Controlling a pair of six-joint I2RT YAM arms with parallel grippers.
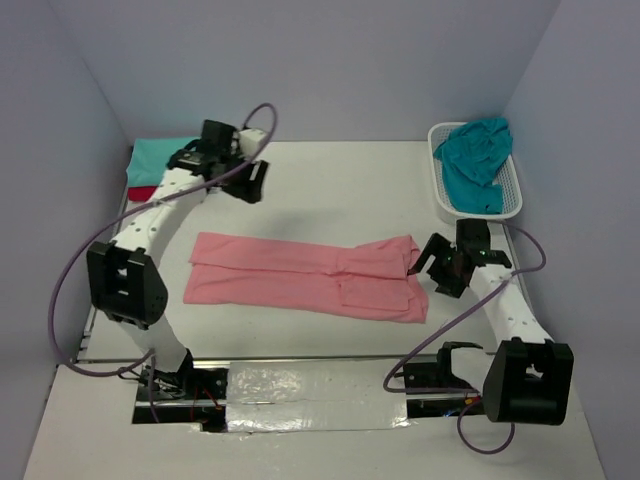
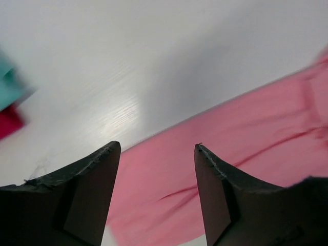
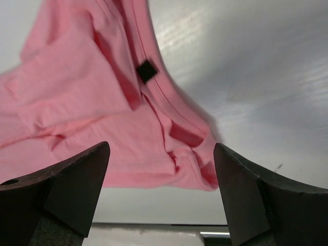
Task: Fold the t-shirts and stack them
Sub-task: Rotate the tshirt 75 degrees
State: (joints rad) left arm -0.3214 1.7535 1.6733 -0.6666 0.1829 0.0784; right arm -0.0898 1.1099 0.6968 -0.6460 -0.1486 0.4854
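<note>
The right gripper [image 3: 161, 148] holds its jaws wide apart and empty, with the collar end of the salmon pink shirt [image 3: 77, 102] spread just ahead of them. The left gripper [image 2: 156, 146], also parted and empty, hangs over that shirt's far edge. To its left lie the mint-teal shirt [image 1: 160, 155] and red shirt [image 1: 143, 192]. Beyond the right gripper, the darker teal shirt [image 1: 478, 160] fills the white basket [image 1: 510, 205].

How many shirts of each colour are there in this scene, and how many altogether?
Salmon pink shirt: 1
Mint-teal shirt: 1
Crimson red shirt: 1
Darker teal-blue shirt, lying in the white basket: 1
Total: 4 shirts
</note>
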